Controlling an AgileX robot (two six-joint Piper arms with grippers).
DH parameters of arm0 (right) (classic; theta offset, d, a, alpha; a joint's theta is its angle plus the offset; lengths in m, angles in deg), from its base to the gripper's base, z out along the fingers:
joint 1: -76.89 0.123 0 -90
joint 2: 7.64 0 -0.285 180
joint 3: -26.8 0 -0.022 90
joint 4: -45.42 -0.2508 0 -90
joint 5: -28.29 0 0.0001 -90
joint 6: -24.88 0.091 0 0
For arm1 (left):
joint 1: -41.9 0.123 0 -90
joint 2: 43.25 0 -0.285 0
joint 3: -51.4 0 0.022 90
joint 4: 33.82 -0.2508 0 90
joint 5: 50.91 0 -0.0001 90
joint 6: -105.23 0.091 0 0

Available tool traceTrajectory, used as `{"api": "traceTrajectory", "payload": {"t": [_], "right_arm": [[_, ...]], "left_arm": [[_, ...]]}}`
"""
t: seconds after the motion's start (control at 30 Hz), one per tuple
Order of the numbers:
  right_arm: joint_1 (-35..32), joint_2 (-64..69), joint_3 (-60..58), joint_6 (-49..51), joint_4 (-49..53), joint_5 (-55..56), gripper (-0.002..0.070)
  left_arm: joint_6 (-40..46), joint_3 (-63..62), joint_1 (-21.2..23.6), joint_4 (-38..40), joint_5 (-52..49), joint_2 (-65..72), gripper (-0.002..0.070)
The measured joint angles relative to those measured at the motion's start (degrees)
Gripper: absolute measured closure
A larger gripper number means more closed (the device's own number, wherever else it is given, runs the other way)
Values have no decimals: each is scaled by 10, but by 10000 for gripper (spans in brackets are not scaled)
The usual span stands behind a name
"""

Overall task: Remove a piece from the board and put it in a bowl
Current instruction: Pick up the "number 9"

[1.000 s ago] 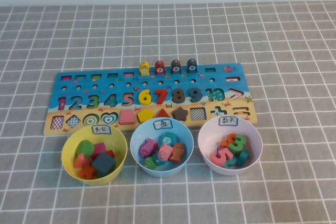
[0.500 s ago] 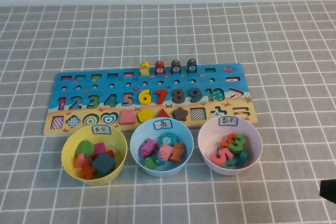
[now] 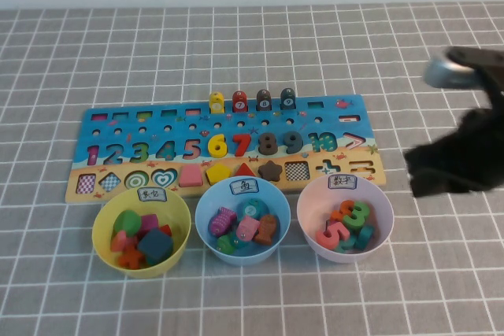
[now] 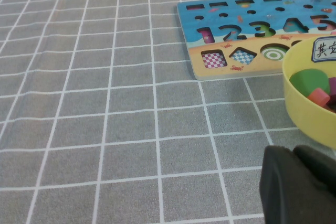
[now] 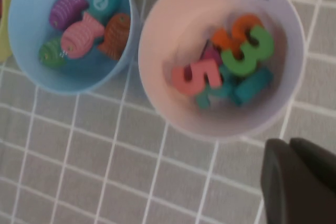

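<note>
The slate grey 9 (image 3: 292, 142) sits in its slot on the blue and sandy board (image 3: 118, 126), next to the brownish 8 (image 3: 268, 143). The pale pink bowl (image 3: 305, 206) with a white label stands in front of the board's right end and holds several number pieces. It also shows in the right wrist view (image 5: 157, 45). My right gripper (image 3: 425, 171) hovers blurred to the right of the board and the pink bowl. In the right wrist view (image 5: 290, 146) its fingers are together and empty. My left gripper (image 4: 292, 153) is shut and empty, low by the yellow bowl, outside the high view.
A yellow bowl (image 3: 101, 222) of shape pieces and a light blue bowl (image 3: 202, 212) of fish pieces stand left of the pink one. Several small pegs (image 3: 252, 101) stand on the board's far edge. Grey checked cloth covers the table.
My right arm has come into the high view from the lower right edge and moved to the right of the board. The pieces, board and bowls have not moved.
</note>
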Motion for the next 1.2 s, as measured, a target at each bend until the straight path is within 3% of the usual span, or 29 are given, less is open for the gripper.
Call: {"api": "traceTrajectory", "payload": {"t": [0.2, 0.4, 0.53, 0.8, 1.2], "right_arm": [[68, 127, 146, 48, 62, -31, 695], [91, 251, 293, 72, 78, -77, 687], [93, 338, 398, 95, 89, -128, 624], [93, 466, 562, 132, 98, -149, 358], [103, 563, 678, 166, 167, -153, 319]], "left_arm": [[0, 0, 0, 0, 0, 0, 680], [0, 0, 0, 0, 0, 0, 680], [0, 0, 0, 0, 0, 0, 680], [0, 0, 0, 0, 0, 0, 680], [0, 0, 0, 0, 0, 0, 680]]}}
